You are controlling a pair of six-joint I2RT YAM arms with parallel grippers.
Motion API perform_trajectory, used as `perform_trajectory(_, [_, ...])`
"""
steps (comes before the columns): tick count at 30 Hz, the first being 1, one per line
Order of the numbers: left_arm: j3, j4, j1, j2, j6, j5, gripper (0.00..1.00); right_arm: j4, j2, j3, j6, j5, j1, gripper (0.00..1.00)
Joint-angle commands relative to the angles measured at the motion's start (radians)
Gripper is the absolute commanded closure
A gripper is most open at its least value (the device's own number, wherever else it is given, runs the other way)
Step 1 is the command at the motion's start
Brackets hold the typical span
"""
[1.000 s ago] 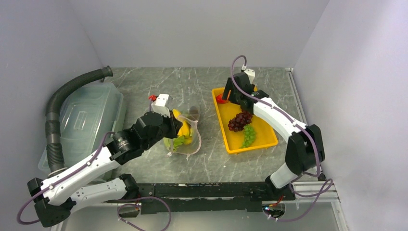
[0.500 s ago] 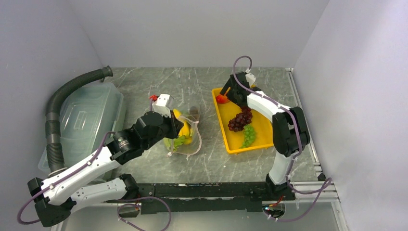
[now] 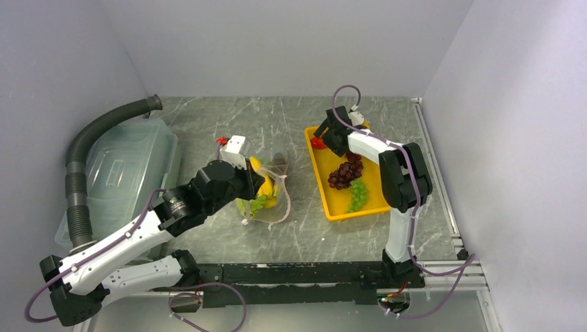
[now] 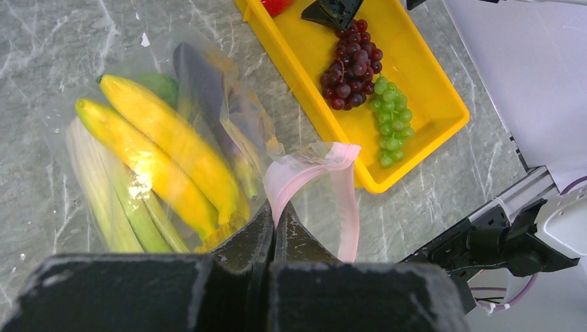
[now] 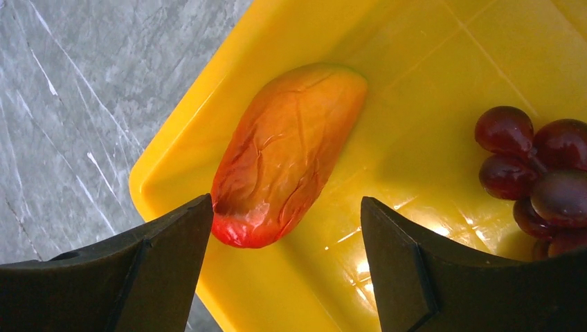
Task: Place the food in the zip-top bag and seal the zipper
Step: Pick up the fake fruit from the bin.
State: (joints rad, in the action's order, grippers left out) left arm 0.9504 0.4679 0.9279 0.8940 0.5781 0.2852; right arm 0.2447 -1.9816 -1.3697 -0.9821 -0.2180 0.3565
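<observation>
Right, my right claw [image 5: 285, 207] hangs wide open over a corner of the tray [image 5: 415, 76], with the red fruit [image 5: 291, 152] straight ahead between my fingers, untouched. It lies slantwise to my jaws and looks slick, so if I close on its tapered end it may squirt out sideways. My left finger [image 5: 159, 263] sits just above the tray's rim, and coming down could catch that rim and shove the tray. Off to the right lie the dark grapes [image 5: 540, 173], near enough to get nipped too.

My left claw [image 4: 274, 225] is clenched on the zipper [image 4: 311, 162], pinching a thin bit of pink strip at my fingertips. Just beyond, the bag [image 4: 239, 117] lies with bananas [image 4: 166, 138], leek [image 4: 97, 187] and eggplant [image 4: 197, 76] inside. That pinch could slip under a tug. The mouth looks slack and the bananas crowd it, so the fruit may jam there. Farther ahead, the green grapes [image 4: 391, 124] wait in the tray.
</observation>
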Motion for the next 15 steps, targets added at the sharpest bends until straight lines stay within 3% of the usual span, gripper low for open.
perform_trajectory(1, [0.02,-0.069,-0.003,-0.011,-0.02,-0.015,1.0,-0.038,-0.012,-0.051,-0.04,-0.019,-0.007,0.19])
perform_trajectory(8, [0.022,-0.067,-0.003,-0.008,-0.022,-0.016,1.0,-0.044,-0.059,-0.078,-0.055,-0.021,-0.014,0.21])
perform_trajectory(15, [0.022,-0.061,-0.003,-0.01,-0.021,-0.013,1.0,-0.058,-0.061,-0.061,-0.056,-0.02,-0.022,0.37])
